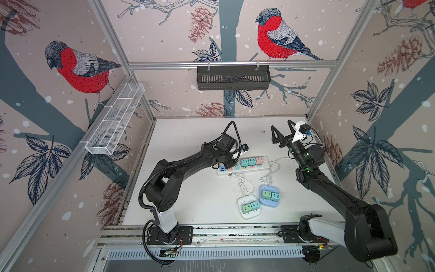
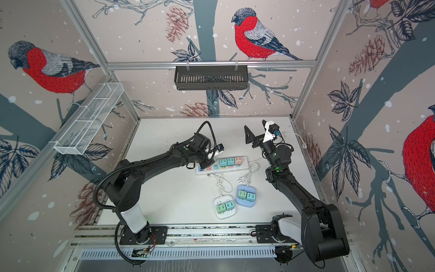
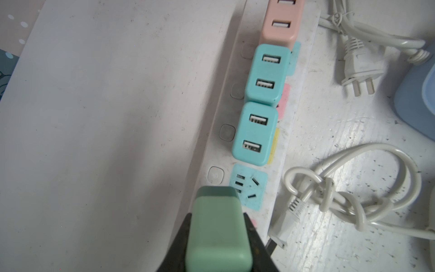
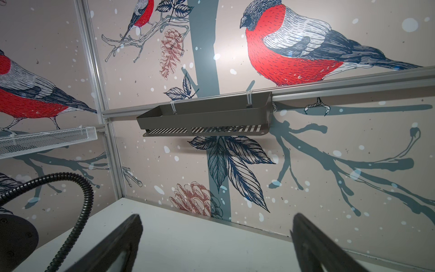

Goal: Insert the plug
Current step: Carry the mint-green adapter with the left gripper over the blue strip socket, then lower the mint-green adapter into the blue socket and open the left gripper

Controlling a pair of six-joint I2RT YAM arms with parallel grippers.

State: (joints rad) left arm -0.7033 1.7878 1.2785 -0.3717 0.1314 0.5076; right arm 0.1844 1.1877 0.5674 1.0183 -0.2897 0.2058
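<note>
In the left wrist view my left gripper point(image 3: 217, 215) is shut on a pale green plug point(image 3: 219, 235), with a black finger on each side of it. The plug's darker front end hangs by a free light-blue socket point(image 3: 249, 188) on the white power strip point(image 3: 289, 131). Whether it touches the strip I cannot tell. Two teal plugs point(image 3: 255, 134) and a pink plug point(image 3: 279, 30) sit in the strip's other sockets. In both top views my left wrist covers part of the power strip's back edge near its left end. My right gripper point(image 1: 281, 124) point(image 2: 255, 126) point(image 4: 216, 219) is raised at the back right, open and holding nothing.
A white square hub point(image 1: 249, 208) and a blue square hub point(image 1: 270, 195), each holding plugs, lie in front of the strip. Bundled white cords point(image 1: 246, 183) point(image 3: 353, 188) lie between them and the strip. A black basket point(image 1: 233, 77) hangs on the back wall and a wire basket point(image 1: 115, 117) on the left wall.
</note>
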